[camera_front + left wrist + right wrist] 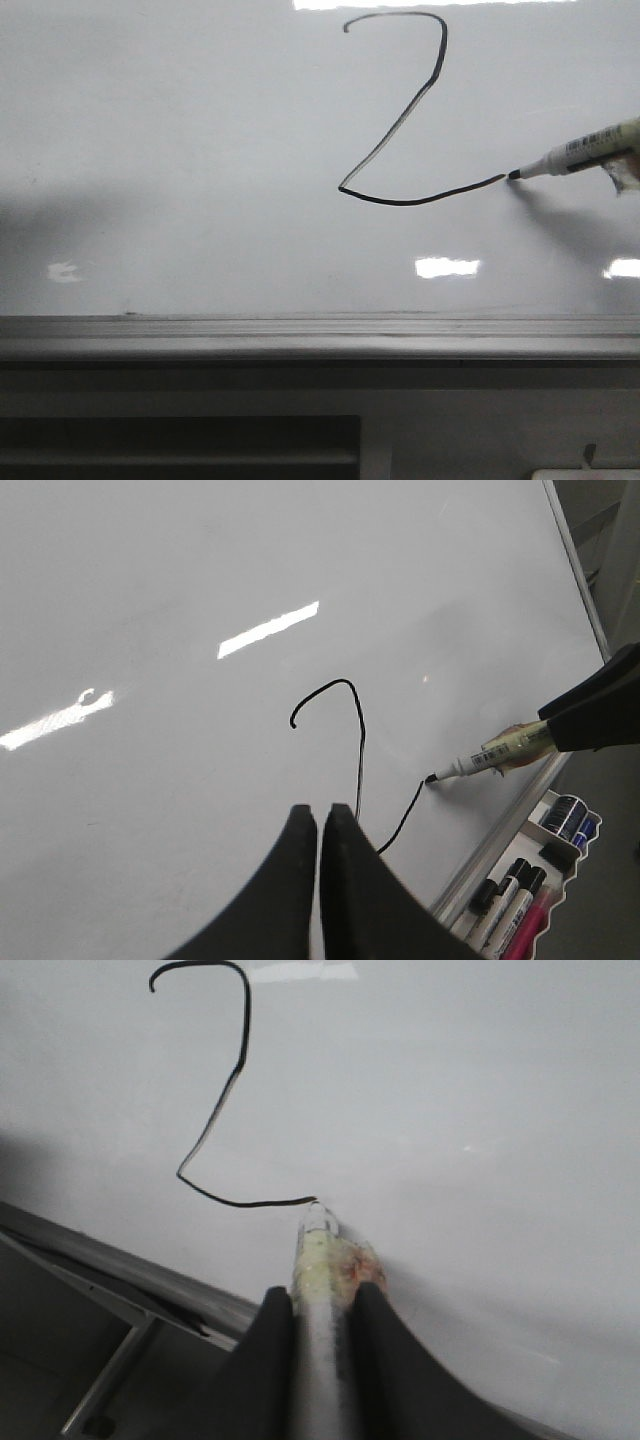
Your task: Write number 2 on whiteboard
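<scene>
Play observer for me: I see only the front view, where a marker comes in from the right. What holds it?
Observer: The right gripper is shut on the marker, with a finger on each side of the barrel.
Operator: And the left arm?
Observer: The left gripper is shut and empty, held off the board.
Operator: Any spare pens?
Observer: Yes, several pens lie in a tray by the board's lower edge.

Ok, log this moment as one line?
stage: base stroke end | 2: whole shape drawn | marker: in right tool, tip at board | left tool: shut, empty
</scene>
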{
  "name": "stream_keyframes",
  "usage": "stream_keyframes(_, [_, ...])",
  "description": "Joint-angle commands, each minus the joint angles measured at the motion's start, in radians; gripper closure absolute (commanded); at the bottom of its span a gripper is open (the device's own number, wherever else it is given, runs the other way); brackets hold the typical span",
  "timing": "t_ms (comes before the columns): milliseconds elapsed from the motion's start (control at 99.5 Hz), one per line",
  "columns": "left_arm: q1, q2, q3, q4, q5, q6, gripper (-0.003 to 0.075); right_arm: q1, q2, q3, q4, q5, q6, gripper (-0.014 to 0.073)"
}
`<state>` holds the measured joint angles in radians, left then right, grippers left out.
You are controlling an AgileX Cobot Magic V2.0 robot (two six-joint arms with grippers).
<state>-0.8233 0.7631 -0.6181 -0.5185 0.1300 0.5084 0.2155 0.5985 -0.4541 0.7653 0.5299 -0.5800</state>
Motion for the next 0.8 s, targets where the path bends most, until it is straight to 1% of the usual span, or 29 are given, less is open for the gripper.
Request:
stream_keyframes(0, [-0.002, -0.005, -0.031, -0.016, -0.077, -0.01, 0.074, -0.002, -0.018, -0.053, 0.041, 0.023, -0.002, 0.0647])
stream_keyframes(161, [-0.036, 0.004, -0.031, -0.016, -0.08, -0.01, 0.074, 0.029, -0.005, -0.122, 0.084, 0.056, -0.01, 0.0647])
stream_keyframes(302, [-0.087, 0.043, -0.047, -0.016, -0.08, -0.01, 0.0729, 0.048, 0.069, -0.189, 0.084, 0.115, -0.017, 0.0647])
stream_keyframes(392, [-0.125, 0.084, -0.075, -0.016, -0.082, -0.01, 0.0659, 0.059, 0.132, -0.233, 0.091, 0.175, -0.049, 0.0647])
stream_keyframes(442, [-0.143, 0.11, -0.089, -0.016, -0.082, -0.01, 0.0601, 0.067, 0.161, -0.256, 0.11, 0.207, -0.089, 0.0647])
stream_keyframes(543, [-0.18, 0.163, -0.111, -0.012, -0.078, -0.008, 0.0454, 0.083, 0.202, -0.291, 0.162, 0.253, -0.176, 0.0647])
stream_keyframes(613, [-0.205, 0.199, -0.124, -0.012, -0.078, -0.004, 0.0375, 0.091, 0.215, -0.309, 0.173, 0.261, -0.2, 0.0647])
stream_keyframes(674, [-0.228, 0.229, -0.135, -0.012, -0.074, 0.021, 0.0348, 0.091, 0.227, -0.322, 0.173, 0.267, -0.203, 0.0647])
stream_keyframes(794, [-0.267, 0.282, -0.163, -0.012, -0.074, 0.052, 0.0351, 0.091, 0.242, -0.337, 0.174, 0.316, -0.237, 0.0647])
